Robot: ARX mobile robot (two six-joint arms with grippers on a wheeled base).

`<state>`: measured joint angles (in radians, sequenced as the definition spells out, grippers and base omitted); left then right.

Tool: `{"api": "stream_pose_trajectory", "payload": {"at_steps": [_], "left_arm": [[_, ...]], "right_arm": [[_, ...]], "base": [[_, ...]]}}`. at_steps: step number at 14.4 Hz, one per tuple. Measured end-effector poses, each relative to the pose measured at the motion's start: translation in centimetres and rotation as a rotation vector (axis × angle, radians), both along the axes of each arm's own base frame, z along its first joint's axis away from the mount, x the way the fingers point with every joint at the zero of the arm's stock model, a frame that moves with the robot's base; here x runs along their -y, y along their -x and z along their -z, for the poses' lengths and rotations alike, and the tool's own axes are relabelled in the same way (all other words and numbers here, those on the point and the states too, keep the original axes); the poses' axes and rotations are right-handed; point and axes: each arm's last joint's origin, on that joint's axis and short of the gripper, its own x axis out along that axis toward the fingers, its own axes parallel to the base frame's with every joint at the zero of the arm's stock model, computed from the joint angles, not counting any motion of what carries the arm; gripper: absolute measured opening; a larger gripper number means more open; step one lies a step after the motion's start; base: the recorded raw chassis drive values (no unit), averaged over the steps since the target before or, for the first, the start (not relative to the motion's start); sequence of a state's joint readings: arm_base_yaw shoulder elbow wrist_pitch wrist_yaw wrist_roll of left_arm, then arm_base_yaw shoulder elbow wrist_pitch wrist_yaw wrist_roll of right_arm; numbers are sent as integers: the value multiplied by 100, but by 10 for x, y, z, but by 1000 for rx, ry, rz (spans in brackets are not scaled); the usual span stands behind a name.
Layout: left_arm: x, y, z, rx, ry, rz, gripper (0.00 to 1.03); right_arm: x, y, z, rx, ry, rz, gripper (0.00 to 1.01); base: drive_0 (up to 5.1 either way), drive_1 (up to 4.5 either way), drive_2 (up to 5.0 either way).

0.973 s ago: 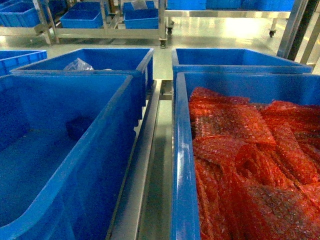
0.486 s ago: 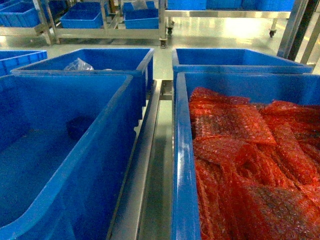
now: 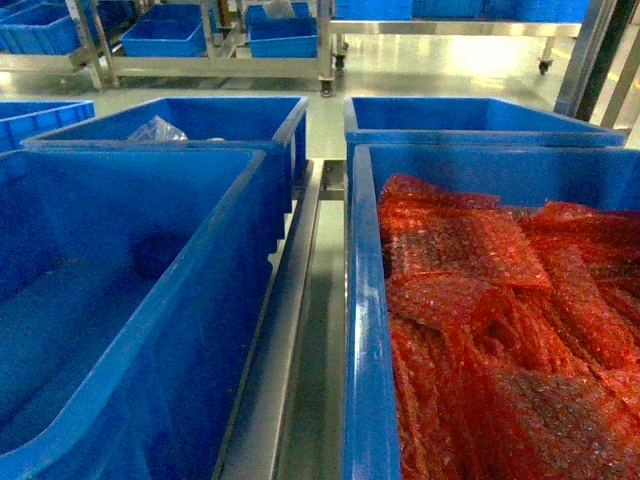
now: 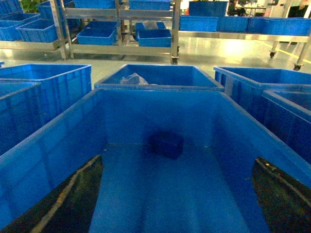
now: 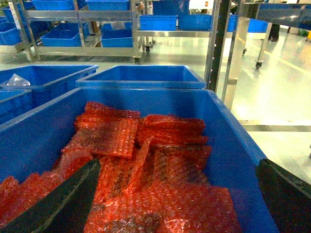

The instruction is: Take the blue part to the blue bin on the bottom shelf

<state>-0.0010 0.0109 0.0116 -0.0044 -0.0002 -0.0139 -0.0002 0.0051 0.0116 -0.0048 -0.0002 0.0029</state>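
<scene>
The blue part is a small dark blue block lying on the floor of a large blue tub, near its far wall; the head view shows the blue part too. My left gripper hangs open over this tub's near end, well short of the part, with one dark finger at each side. My right gripper is open above red bubble wrap. Far across the floor, a steel rack's bottom shelf carries blue bins. Neither gripper shows in the head view.
A second large tub, filled with red bubble wrap, stands to the right. A steel rail runs between the two tubs. Two more blue tubs stand behind, one holding a clear bag. Steel posts rise at the right.
</scene>
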Motion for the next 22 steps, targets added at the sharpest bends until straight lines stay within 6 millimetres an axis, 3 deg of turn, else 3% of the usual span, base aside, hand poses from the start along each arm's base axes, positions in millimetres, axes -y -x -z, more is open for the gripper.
{"api": "stream_pose_trajectory", "payload": {"at_steps": [1,22], "left_arm": [[0,0,0,0,-1,0,100],[0,0,0,0,-1,0,98]], "right_arm": [[0,0,0,0,0,0,98],[0,0,0,0,0,0,98]], "base": [[0,0,0],[0,0,0]]}}
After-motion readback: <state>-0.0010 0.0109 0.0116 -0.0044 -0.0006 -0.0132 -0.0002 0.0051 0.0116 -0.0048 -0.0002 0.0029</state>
